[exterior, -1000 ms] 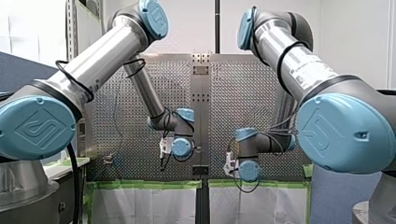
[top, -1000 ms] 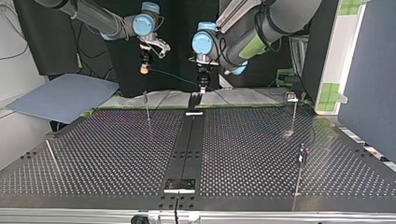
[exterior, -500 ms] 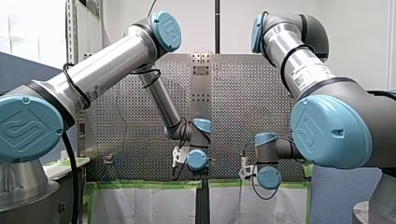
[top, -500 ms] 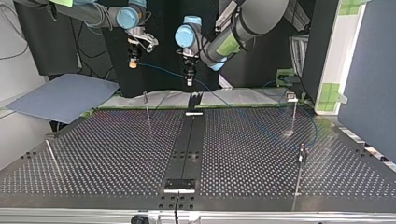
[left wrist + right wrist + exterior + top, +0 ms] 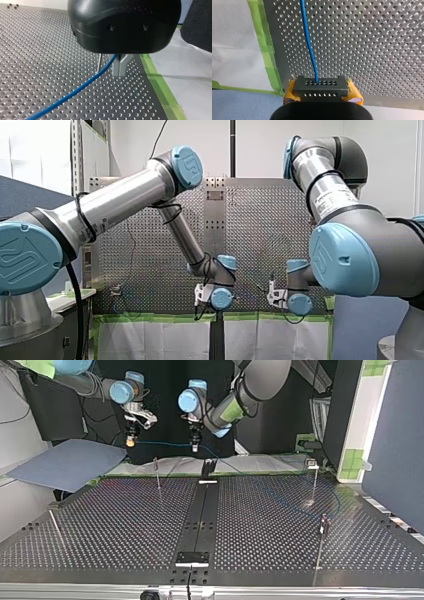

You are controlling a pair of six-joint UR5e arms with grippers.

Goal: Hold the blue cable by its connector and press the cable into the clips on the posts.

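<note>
Right wrist view: my right gripper (image 5: 321, 92) clamps the black perforated connector (image 5: 321, 85) of the thin blue cable (image 5: 308, 42); my left gripper (image 5: 119, 68) pinches this cable.

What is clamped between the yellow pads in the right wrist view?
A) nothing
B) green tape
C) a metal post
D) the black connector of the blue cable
D: the black connector sits between my right jaws' yellow pads, the blue cable leaving it.
</note>
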